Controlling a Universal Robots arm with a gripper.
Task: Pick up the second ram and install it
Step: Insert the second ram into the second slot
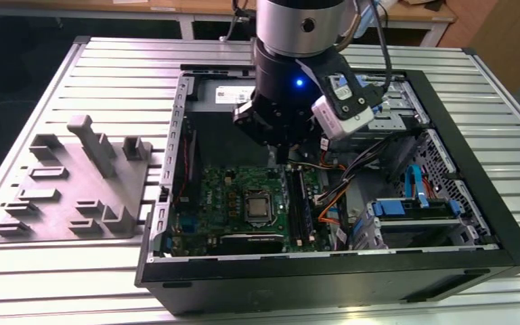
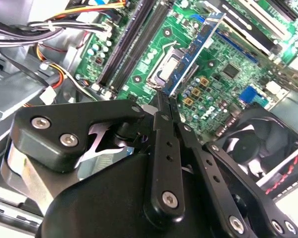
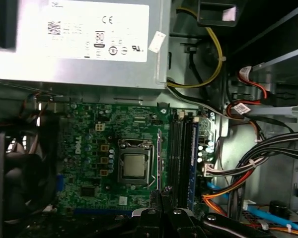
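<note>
**While the gripper [image 2: 165, 97] pinches it, the second ram [image 2: 193, 49] stands over the motherboard [image 2: 223, 94]**

Where the exterior view looks down on the slatted metal table [image 1: 106, 81], the arm [image 1: 300, 27] reaches into the open computer case [image 1: 332, 277]. The gripper [image 1: 284, 157] sits low over the green board, above the far end of the memory slots [image 1: 296, 203]. These run along the exterior view's right of the CPU socket [image 1: 258, 206]. A grey moulded tray [image 1: 61, 196] lies on the table just beside the case, on the exterior view's left.

In the second wrist view the claw is drawn narrow, its black fingers [image 2: 161, 124] clamped on the near end of the second ram. That stick is blue-green with dark chips. It runs away from the fingertips, parallel to the long black slots [image 2: 131, 44], and crosses the edge of the socket [image 2: 164, 64]. I cannot tell whether its lower edge touches the board. A black fan [image 2: 258, 144] sits to one side and a cable bundle [image 2: 64, 20] to the other.

In the first wrist view the tips [image 3: 165, 192] stand close together between the socket [image 3: 134, 166] and the slots [image 3: 181, 158]. A blue strip [image 3: 191, 163] runs along the slots on the side away from the socket; I cannot tell what it is. A grey power supply [image 3: 79, 44] lies beyond the board.
</note>
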